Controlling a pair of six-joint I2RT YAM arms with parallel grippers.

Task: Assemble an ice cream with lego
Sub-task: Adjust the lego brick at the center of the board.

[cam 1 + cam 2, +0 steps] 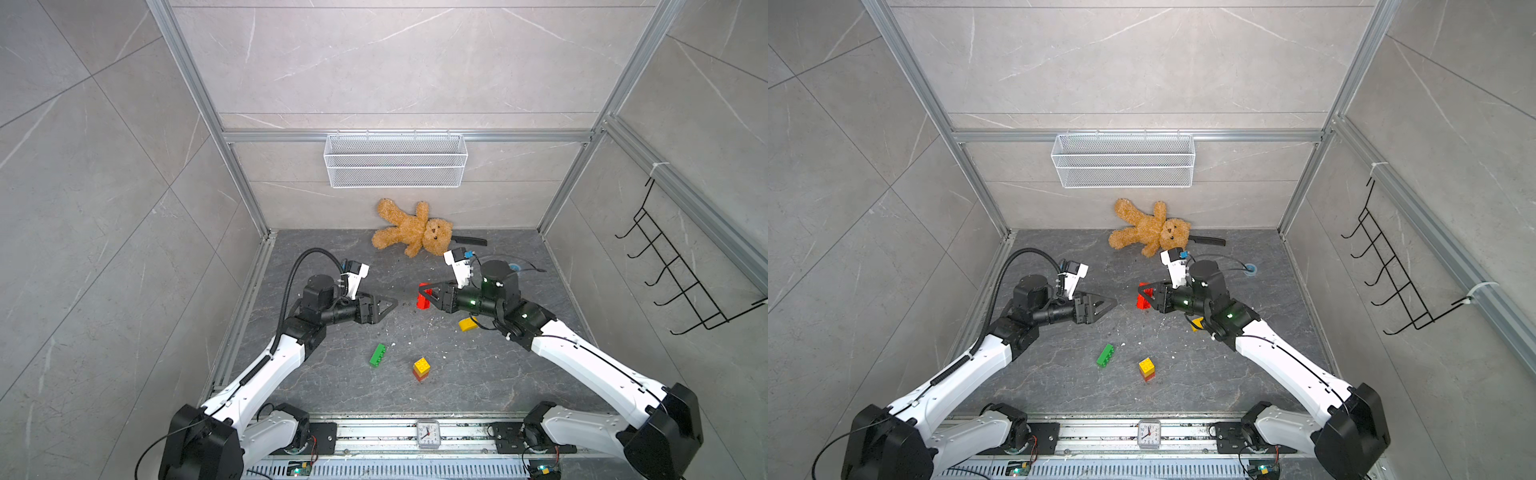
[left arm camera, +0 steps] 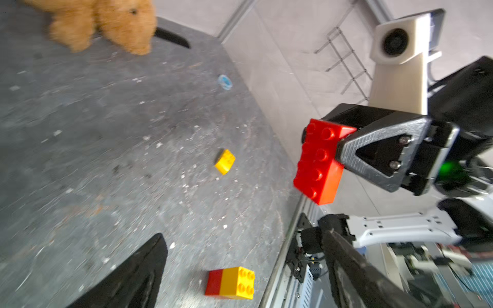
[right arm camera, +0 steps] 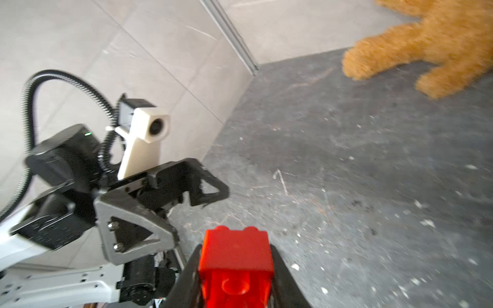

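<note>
Assembly is barely begun: only the red-and-yellow stem stands joined on the counter. The right end effector clamps a red brick aloft, and the left end effector gapes empty. The green brick and rounded yellow brick lie loose.

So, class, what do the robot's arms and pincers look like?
The left arm and right arm have white shells and black joints. The left pincer and right pincer have dark triangular cut-out fingers with cream camera mounts. A ribbed black hose runs along the left arm.
</note>
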